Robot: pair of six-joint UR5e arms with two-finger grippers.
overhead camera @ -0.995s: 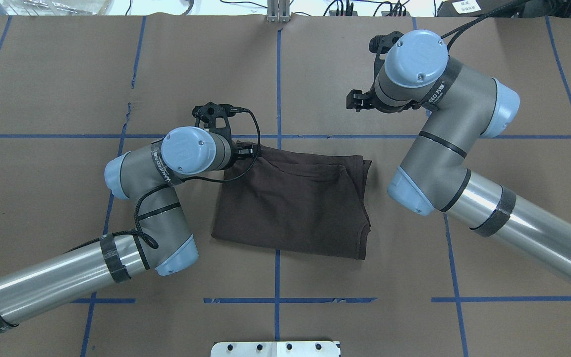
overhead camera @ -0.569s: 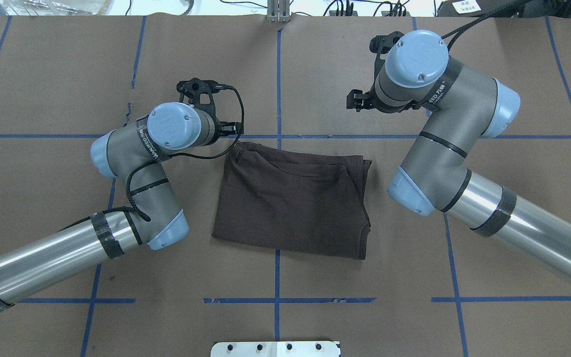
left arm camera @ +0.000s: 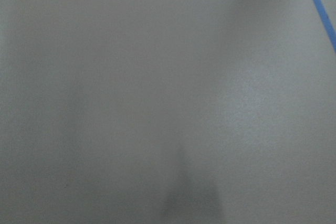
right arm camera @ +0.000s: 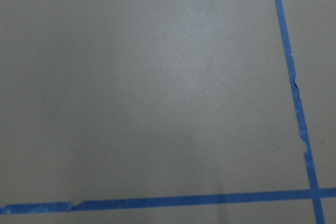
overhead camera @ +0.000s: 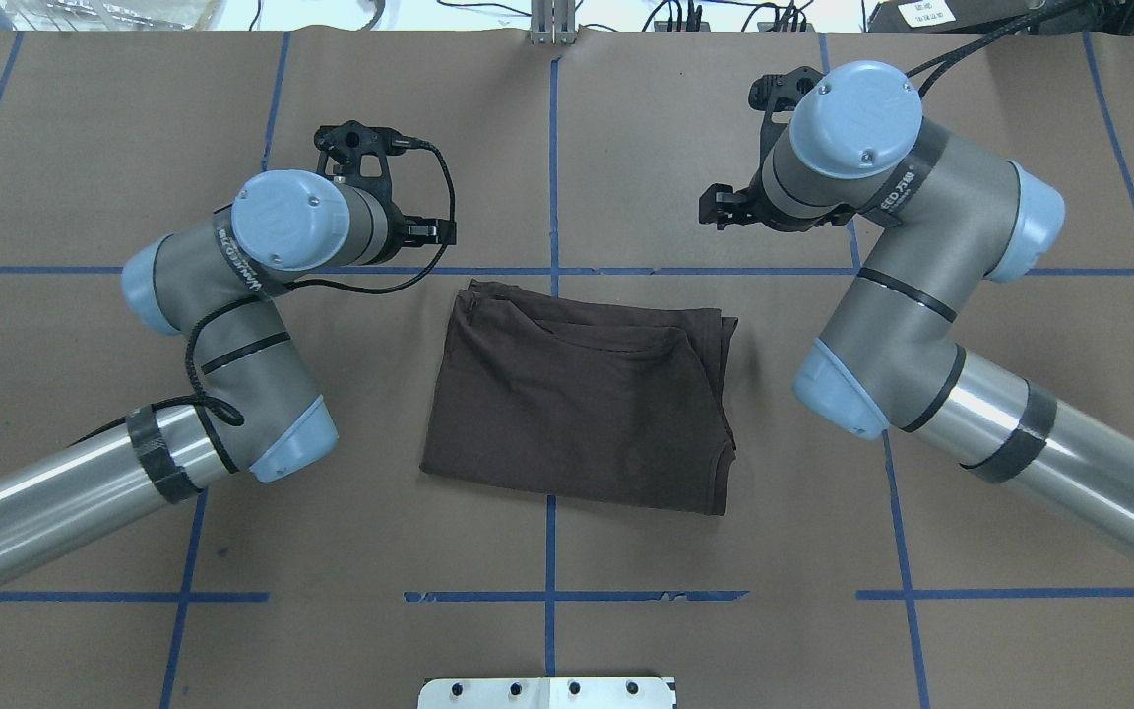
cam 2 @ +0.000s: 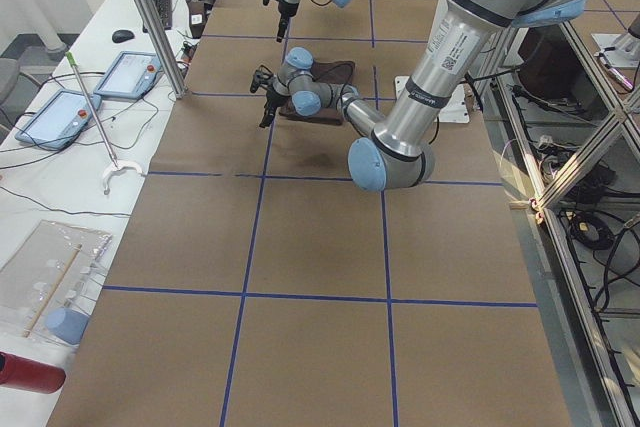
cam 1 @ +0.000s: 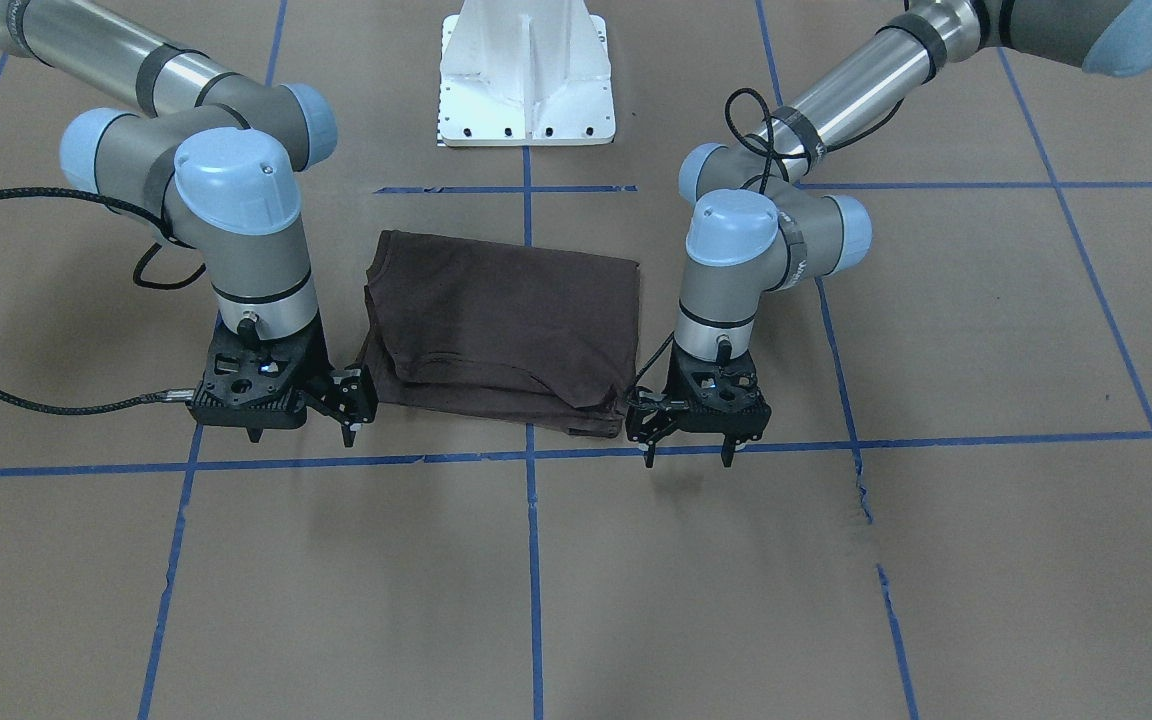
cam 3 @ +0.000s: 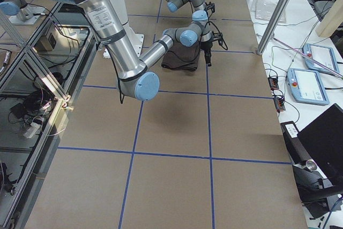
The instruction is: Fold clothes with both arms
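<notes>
Overhead exterior: the T-shirt [overhead camera: 577, 394] lies flat in the middle of the table [overhead camera: 85, 148], between my two arms. It straddles the centre line of blue tape [overhead camera: 553, 148], and its far edge sits just on my side of the cross line. It is a compact, slightly skewed rectangle. Stacked layers show along the far and right edges, and a curved hem shows on the top layer.

Left gripper [overhead camera: 434, 233]: beyond the shirt's far-left corner, near it but apart. The jaws look wide open and hold nothing.

Right gripper [overhead camera: 718, 208]: beyond the far-right corner and clear of the cloth. The jaws also look parted and empty. The side views are too small to confirm either opening.

Both wrist views show only brown paper and tape, no fabric and no fingertips.

Step in hand, as I judge it: I am between folds or at the end, with the cloth released and both hands off it. The task looks mostly done.

Next move:
- If one more halving is wanted, I bring both grippers down on the two far corners together.
- I pinch through every layer, lift only a little, and carry the edge toward me in parallel.
- The knit is thin, so an uneven pinch could peel off only the top layer and skew the stack.
- Otherwise I back both arms off.
</notes>
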